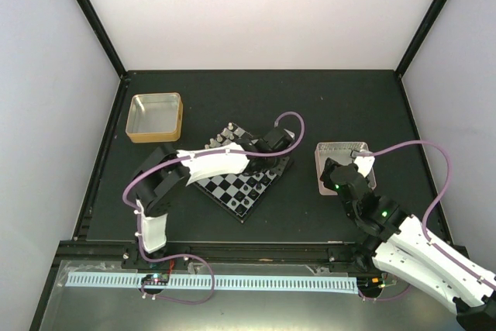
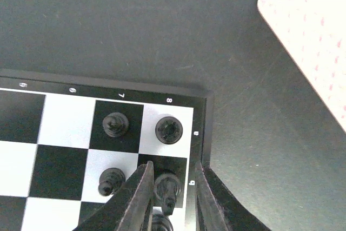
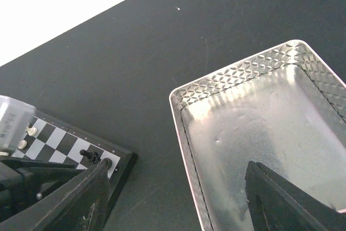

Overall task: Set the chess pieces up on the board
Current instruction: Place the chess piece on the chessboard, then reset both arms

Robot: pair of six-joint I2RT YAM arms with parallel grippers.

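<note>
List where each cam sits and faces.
Top: above and behind, looking down on the board; left arm and right arm show.
Left wrist: over the board's corner, facing down; left gripper straddles a black piece.
Right wrist: over the tray, tilted down; right gripper open.
All three share the board.

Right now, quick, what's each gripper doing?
Left gripper: straddling a black chess piece; grip cannot be told.
Right gripper: open, empty, over the metal tray.
</note>
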